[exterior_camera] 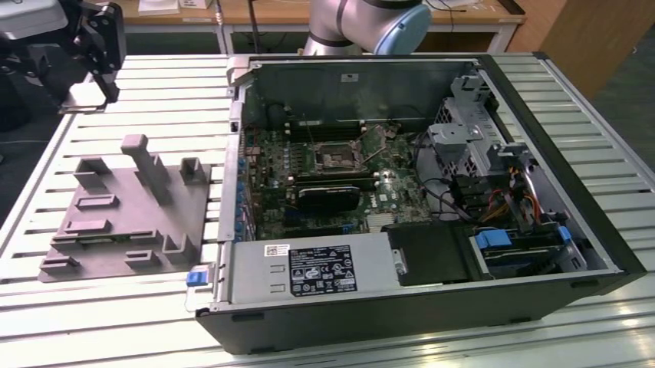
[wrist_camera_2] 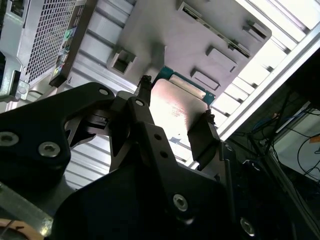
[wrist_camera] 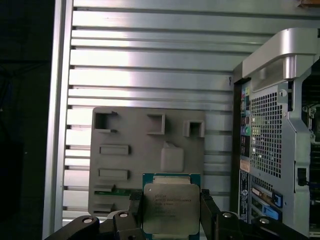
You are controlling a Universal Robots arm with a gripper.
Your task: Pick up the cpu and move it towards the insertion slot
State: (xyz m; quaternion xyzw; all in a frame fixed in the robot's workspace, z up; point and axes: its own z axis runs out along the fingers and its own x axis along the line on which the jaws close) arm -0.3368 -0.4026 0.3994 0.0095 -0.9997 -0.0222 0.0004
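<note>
The pick-up step is complete and the carry is in hand. The gripper (wrist_camera: 171, 212) holds the cpu (wrist_camera: 171, 214) between its two black fingers (wrist_camera: 207, 207), which are closed onto opposite edges of the chip; in both wrist views the shiny metal top sits squarely between the pads, its green rim showing at the far edge. The chip is lifted clear of the grey fixture block (wrist_camera: 145, 160), which lies on the slatted tabletop (wrist_camera: 150, 65) beneath it. In the exterior view the gripper (exterior_camera: 87, 57) hangs high above the tabletop at the exterior view's left, beyond the fixture block (exterior_camera: 128, 211) and well apart from the open computer case (exterior_camera: 409, 207). The insertion slot (exterior_camera: 335, 156), a dark square socket in a metal frame, sits on the green board inside the case. Judged from this layout, the remaining work calls for a sideways carry over the case wall and a level, aligned descent toward the socket, with the grip kept firm.
</note>
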